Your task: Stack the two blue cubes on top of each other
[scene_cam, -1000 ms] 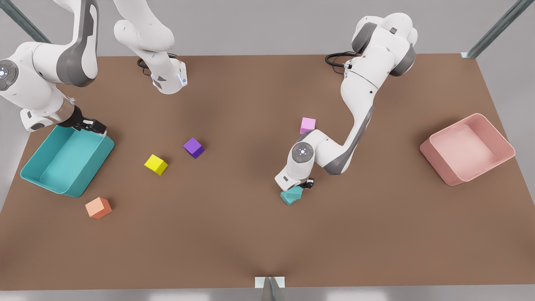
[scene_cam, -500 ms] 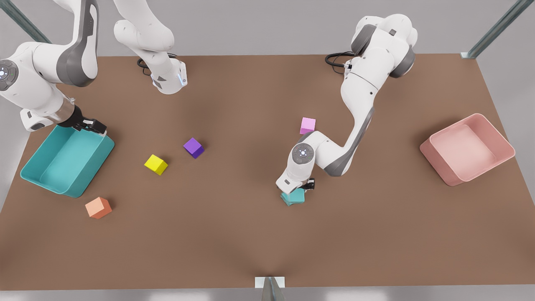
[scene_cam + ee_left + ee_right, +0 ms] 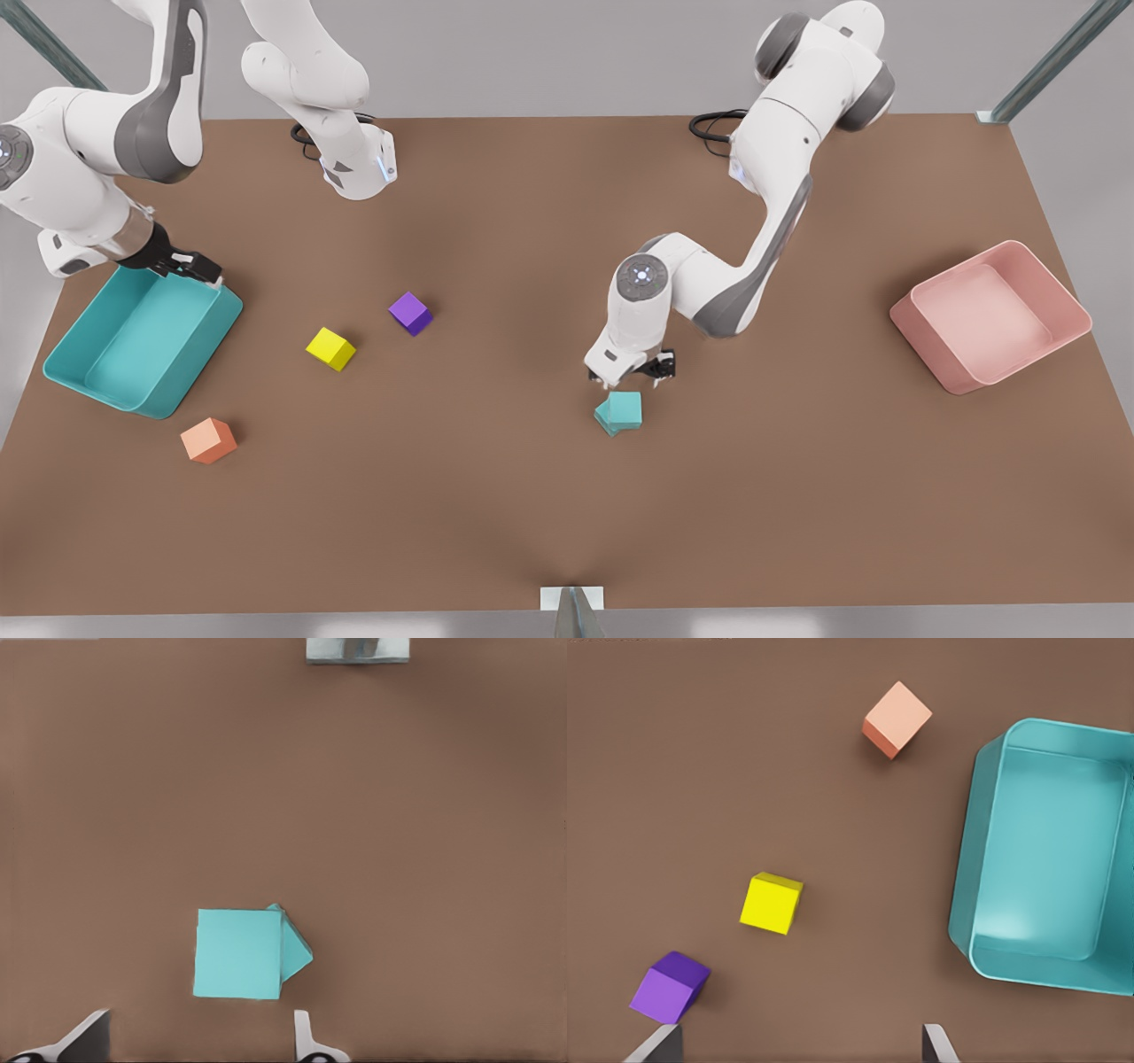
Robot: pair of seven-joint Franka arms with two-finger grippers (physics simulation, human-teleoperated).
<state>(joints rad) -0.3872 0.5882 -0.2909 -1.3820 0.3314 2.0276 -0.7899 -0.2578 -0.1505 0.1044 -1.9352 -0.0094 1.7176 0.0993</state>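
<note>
Two blue cubes stand stacked on the brown table, right of the middle in the front view. The upper cube (image 3: 625, 408) (image 3: 237, 954) rests on the lower cube (image 3: 606, 419) (image 3: 298, 953), turned at an angle to it, so a corner of the lower one sticks out. My left gripper (image 3: 634, 373) (image 3: 199, 1038) hovers open just behind and above the stack, touching neither cube. Over the far rim of the teal bin, at the front view's left, my right gripper (image 3: 190, 267) (image 3: 799, 1042) waits open and holds nothing.
A teal bin (image 3: 62, 372) (image 3: 966, 930) sits at the front view's left and a pink bin (image 3: 921, 341) at its right. Between the teal bin and the stack lie a yellow cube (image 3: 330, 348) (image 3: 771, 903), a purple cube (image 3: 410, 313) (image 3: 666, 989) and an orange cube (image 3: 208, 440) (image 3: 897, 719).
My left gripper has opened, let go of the upper blue cube and lifted back away from it. The cube stays on the lower one. The right arm has barely moved.
</note>
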